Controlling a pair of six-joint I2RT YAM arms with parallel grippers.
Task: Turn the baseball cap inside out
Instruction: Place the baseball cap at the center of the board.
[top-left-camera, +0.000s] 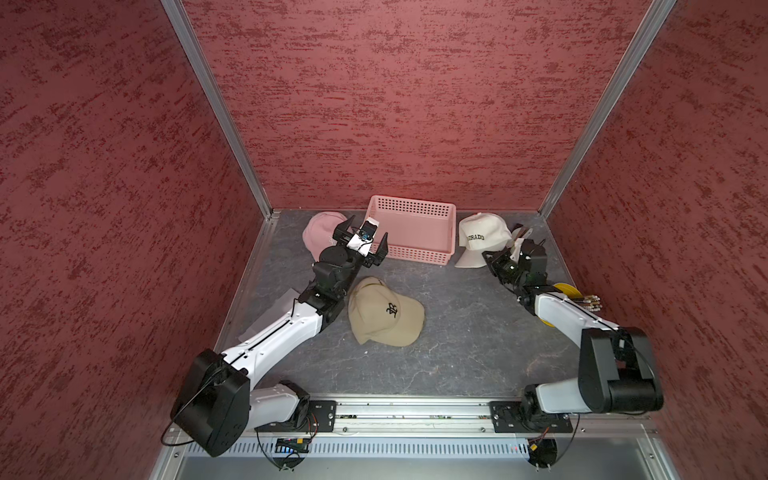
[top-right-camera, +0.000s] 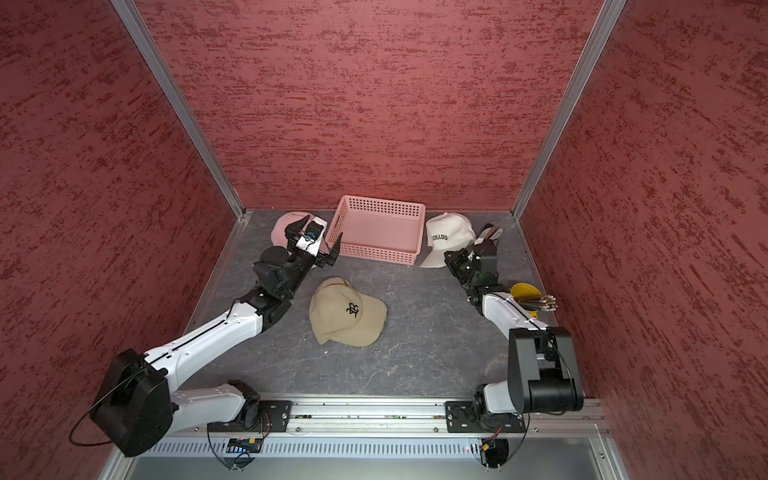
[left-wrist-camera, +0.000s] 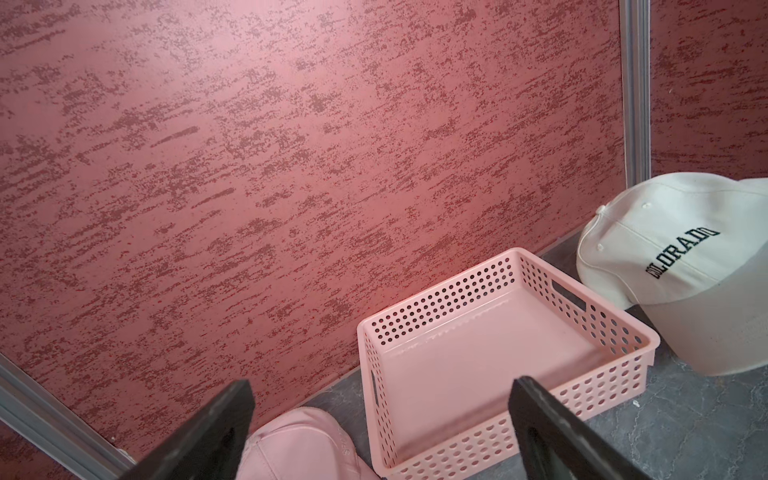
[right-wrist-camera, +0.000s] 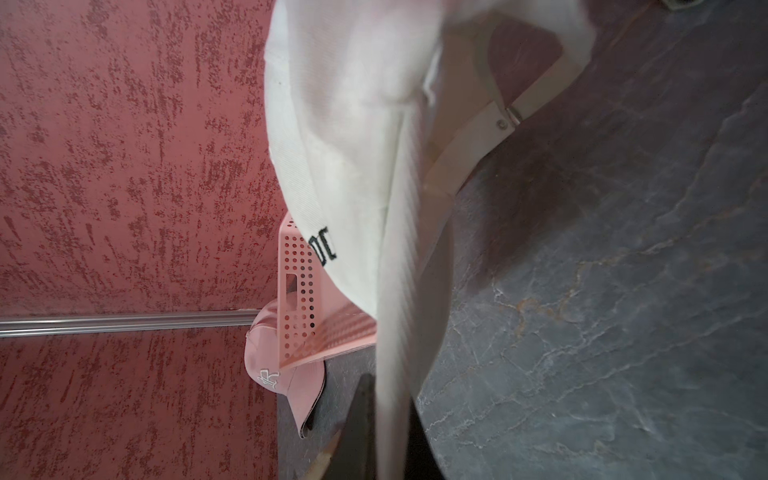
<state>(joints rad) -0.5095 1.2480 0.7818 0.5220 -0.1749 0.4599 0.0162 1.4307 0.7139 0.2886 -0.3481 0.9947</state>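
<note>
A white baseball cap (top-left-camera: 484, 235) (top-right-camera: 451, 232) lettered COLORADO is held up over the back right of the grey table, its crown up and right side out. My right gripper (top-left-camera: 487, 258) (top-right-camera: 449, 257) is shut on the edge of its brim; in the right wrist view the pale brim (right-wrist-camera: 390, 353) runs between the dark fingers (right-wrist-camera: 361, 415). The strap and buckle (right-wrist-camera: 505, 120) at the cap's back show there too. My left gripper (top-left-camera: 368, 228) (top-right-camera: 319, 232) (left-wrist-camera: 382, 395) hangs open and holding nothing above the pink basket's left end, away from the white cap (left-wrist-camera: 665, 257).
A pink perforated basket (top-left-camera: 409, 203) (top-right-camera: 382, 203) (left-wrist-camera: 436, 299) with nothing in it sits at the back middle. A pink cap (top-left-camera: 322, 230) (left-wrist-camera: 299, 444) lies left of it under my left wrist. A tan cap (top-left-camera: 384, 311) (top-right-camera: 347, 311) lies mid-table. A yellow dish (top-left-camera: 567, 291) and brushes (top-left-camera: 590, 301) lie behind my right arm.
</note>
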